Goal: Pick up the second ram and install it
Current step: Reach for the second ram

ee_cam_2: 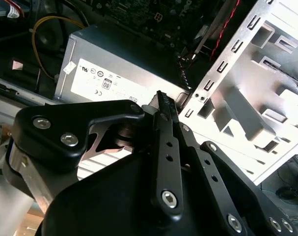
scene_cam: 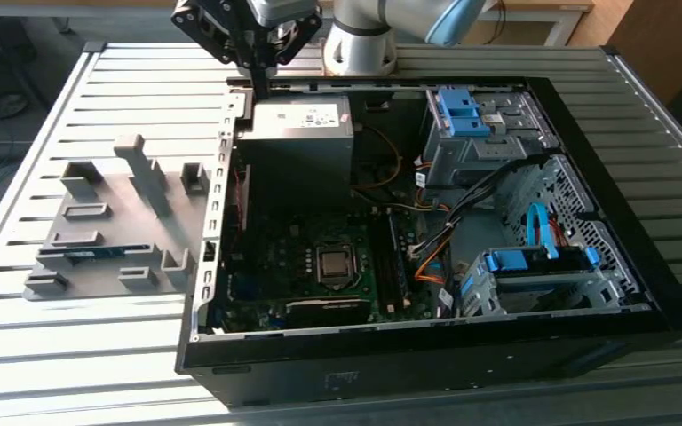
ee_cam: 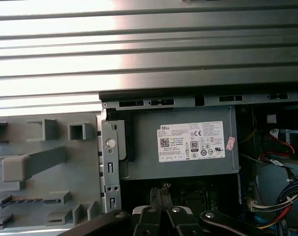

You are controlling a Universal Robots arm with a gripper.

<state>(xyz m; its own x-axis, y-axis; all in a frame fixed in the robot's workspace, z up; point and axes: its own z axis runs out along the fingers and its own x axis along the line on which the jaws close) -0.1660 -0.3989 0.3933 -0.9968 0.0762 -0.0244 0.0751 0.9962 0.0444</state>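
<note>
Open computer case (scene_cam: 436, 359) beside grey slotted tray (scene_cam: 152, 204) on slatted metal table (scene_cam: 81, 377).

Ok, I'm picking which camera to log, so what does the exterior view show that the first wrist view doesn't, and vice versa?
Exterior view adds: the motherboard, the blue drive cages, and the second ram lying in the grey tray; whether the first wrist view catches that stick, I cannot tell. First wrist view adds: a pink sticker on the power supply and cut-outs along the case's rear rim. Both share: power supply, tray, slatted table, and the pincer, shut, by the power supply.
</note>
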